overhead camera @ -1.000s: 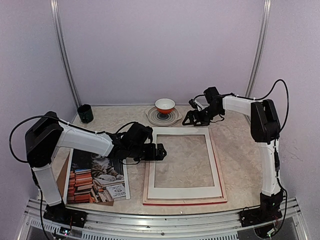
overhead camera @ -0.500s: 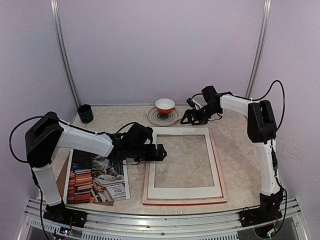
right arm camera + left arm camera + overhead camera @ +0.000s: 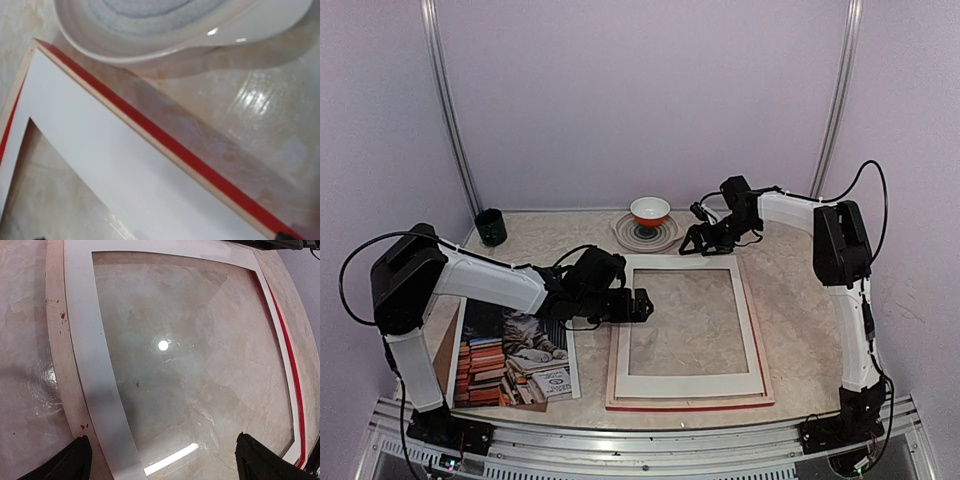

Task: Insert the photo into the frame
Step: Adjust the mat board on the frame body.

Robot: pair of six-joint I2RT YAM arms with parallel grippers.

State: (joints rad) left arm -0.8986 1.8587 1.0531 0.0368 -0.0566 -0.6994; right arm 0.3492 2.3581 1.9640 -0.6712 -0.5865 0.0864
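Two things lie flat: the photo [image 3: 515,360] at the near-left corner of the counter [image 3: 795,300], partly hidden under the left arm [image 3: 490,280], and the frame [image 3: 690,404] centrally, under a white mat [image 3: 688,383]. The left tool [image 3: 638,305] hovers spread over its left edge. At its far edge, beside a plate [image 3: 665,238], the right tool [image 3: 698,240] has its fingers open.

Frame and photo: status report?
Left gripper open over frame left edge; right gripper open at its far corner. Photo flat on table, left of frame, untouched. White mat lies in frame.
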